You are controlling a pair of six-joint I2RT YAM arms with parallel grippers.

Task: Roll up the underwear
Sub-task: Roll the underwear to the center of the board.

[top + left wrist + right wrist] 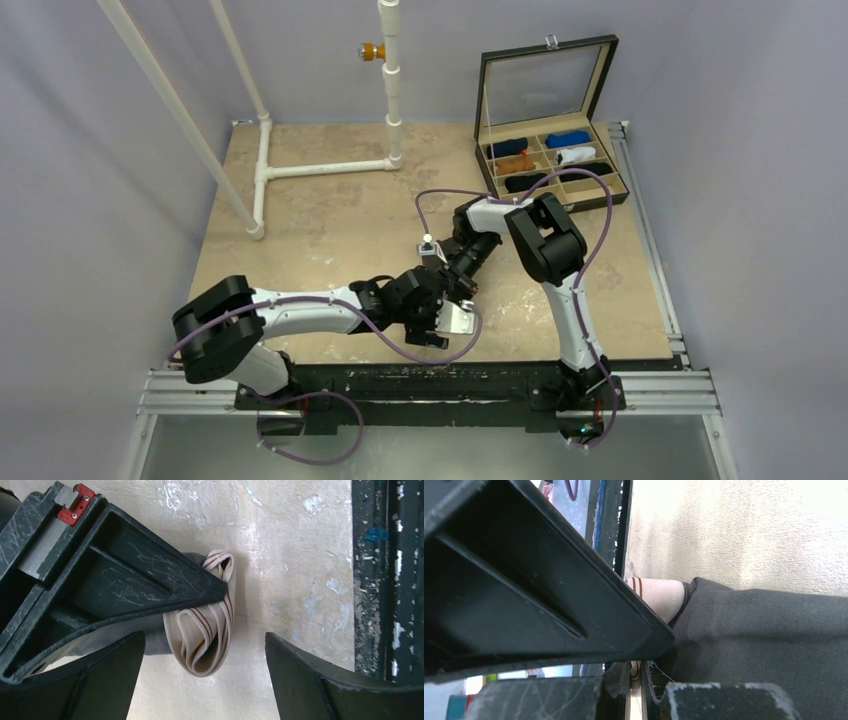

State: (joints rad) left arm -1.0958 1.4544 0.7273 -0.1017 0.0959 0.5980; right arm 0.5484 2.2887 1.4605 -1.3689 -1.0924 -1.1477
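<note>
Had the left gripper [205, 652] spread wide, astride the folded pale tan, red-striped waistband end of the dark charcoal soft fabric underwear [754, 640], near the front edge of the beige mottled table [330, 230]. Had the right gripper [659, 662] closed, seemingly pinching that fabric. Probably needed a square left closure round the bundle before any release, to avoid unrolling.

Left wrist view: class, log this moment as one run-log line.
object: dark grey underwear with tan striped waistband, partly rolled on beige table | left gripper: open around it | right gripper: shut on it
</note>
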